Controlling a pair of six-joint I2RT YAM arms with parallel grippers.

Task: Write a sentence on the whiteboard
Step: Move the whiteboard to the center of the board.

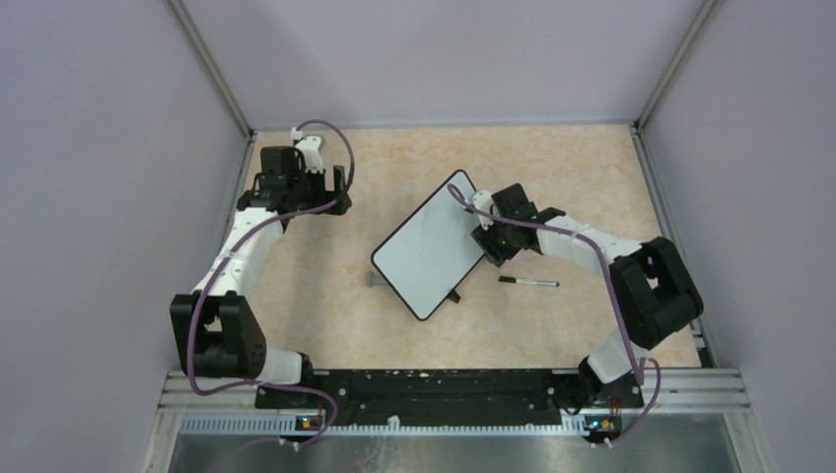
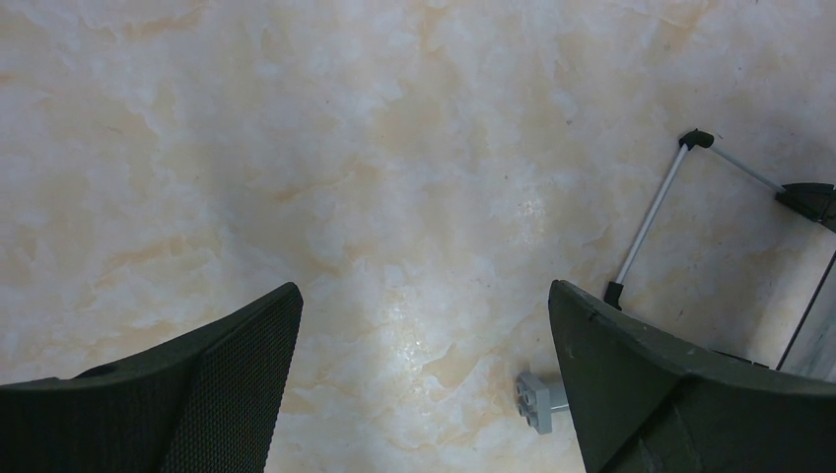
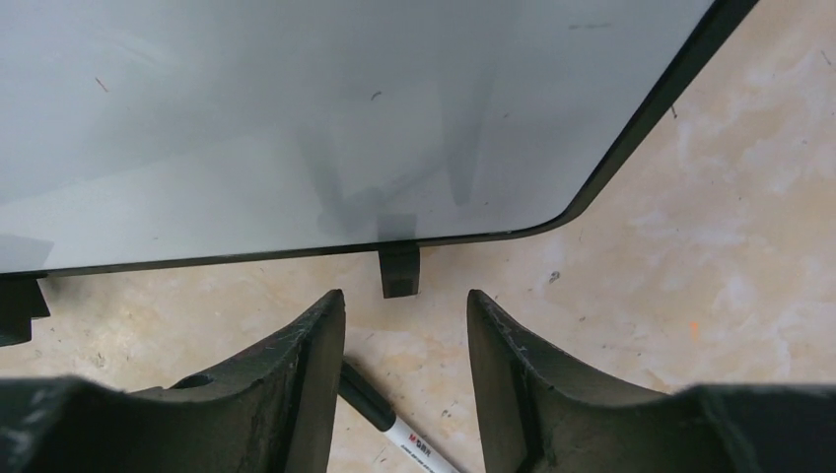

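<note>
whiteboard (image 1: 424, 251) sits mid-worktop (image 1: 592, 168), skewed, long axis near-left to far-right. Face is blank, no sentence on it yet. marker (image 1: 527, 282) lies flat on the worktop just right of the board's near end, axis roughly left-right, dark end toward the board. right hand (image 1: 491, 239) is at the board's right edge, just far of the marker, jaws apart, gripping nothing. left hand (image 2: 424, 288) is spread wide, empty, far left, well apart. Marker pickup looks like the right arm's job.
</note>
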